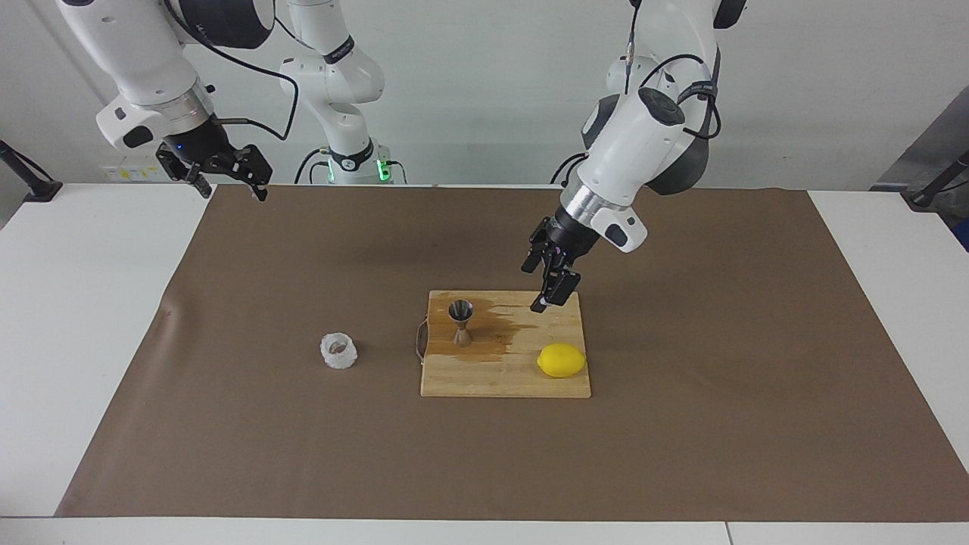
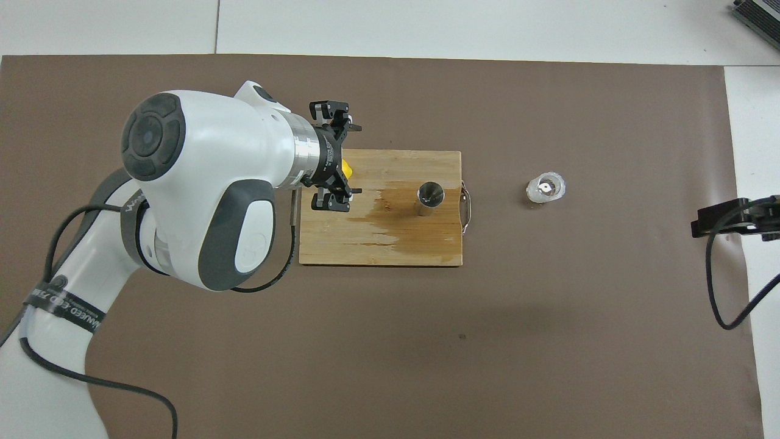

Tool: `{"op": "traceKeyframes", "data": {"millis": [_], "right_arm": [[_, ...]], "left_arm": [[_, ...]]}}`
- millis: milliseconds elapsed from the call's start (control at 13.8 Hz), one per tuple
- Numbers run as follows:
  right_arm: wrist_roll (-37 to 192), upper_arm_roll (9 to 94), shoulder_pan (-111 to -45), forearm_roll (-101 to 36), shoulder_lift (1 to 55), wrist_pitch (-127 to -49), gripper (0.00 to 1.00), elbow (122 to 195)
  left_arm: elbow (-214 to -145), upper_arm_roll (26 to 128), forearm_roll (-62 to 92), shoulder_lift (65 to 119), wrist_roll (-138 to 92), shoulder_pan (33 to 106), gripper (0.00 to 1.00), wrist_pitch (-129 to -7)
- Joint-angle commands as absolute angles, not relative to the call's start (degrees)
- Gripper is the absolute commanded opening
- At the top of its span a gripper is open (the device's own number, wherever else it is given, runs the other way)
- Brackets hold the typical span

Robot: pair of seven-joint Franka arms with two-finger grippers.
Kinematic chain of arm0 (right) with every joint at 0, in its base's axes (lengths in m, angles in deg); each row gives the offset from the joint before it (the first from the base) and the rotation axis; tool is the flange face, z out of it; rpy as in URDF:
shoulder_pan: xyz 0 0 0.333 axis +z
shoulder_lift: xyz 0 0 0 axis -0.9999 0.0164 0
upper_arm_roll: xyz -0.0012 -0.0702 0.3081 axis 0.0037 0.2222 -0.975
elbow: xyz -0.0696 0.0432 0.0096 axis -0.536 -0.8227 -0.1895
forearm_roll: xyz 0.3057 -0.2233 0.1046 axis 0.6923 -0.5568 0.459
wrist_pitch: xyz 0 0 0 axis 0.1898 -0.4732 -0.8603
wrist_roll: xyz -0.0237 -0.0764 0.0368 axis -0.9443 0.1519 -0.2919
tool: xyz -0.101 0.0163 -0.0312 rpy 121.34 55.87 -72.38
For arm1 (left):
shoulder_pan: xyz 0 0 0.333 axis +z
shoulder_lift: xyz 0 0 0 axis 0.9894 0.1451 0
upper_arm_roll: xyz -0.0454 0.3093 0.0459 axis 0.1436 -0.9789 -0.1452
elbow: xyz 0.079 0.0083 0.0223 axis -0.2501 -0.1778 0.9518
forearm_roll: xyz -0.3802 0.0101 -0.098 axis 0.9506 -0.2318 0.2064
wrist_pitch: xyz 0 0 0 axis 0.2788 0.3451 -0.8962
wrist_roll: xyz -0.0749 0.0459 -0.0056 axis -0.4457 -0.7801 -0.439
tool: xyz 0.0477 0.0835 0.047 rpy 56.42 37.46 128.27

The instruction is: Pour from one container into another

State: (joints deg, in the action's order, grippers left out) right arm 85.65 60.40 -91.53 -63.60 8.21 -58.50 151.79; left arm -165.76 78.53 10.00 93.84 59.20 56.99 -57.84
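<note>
A clear, knobbly-textured glass cup is seen standing upright on the brown mat that covers the worktop, toward the right arm's end and apart from the wooden cutting board. A steel hourglass jigger is found upright on the board, near the board edge that faces the cup, where a small handle loop is fitted. A dark wet patch is noted on the board surface around and beside the jigger. A lemon is seen lying on the board at the corner toward the left arm's end, farther from the robots than the jigger; in the overhead view it is largely covered by the left arm. The left pincer is held in the air over the board edge nearest the left arm, with its fingers spread wide and nothing between them. The right pincer is held raised over the mat's edge at the right arm's end, well apart from the cup; it is empty, and its fingers are observed parted.
</note>
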Motion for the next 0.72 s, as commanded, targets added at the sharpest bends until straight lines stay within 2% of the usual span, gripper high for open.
{"op": "traceKeyframes", "data": {"millis": [0,435,652], "right_arm": [[86.29,60.53,-91.78,-62.51,8.01,-58.35,1.0,151.67],[80.7,61.05,-92.4,-62.43,7.74,-58.09,1.0,151.75],[73.74,61.14,-94.76,-62.43,7.48,-58.7,1.0,152.19]], "left_arm": [[-165.88,78.8,8.13,90.98,47.72,60.29,1.0,-52.37],[-166.59,78.8,-1.96,86.58,29.07,64.6,1.0,-43.49],[-166.67,78.8,-4.44,85.44,16.62,68.37,1.0,-39.18]]}}
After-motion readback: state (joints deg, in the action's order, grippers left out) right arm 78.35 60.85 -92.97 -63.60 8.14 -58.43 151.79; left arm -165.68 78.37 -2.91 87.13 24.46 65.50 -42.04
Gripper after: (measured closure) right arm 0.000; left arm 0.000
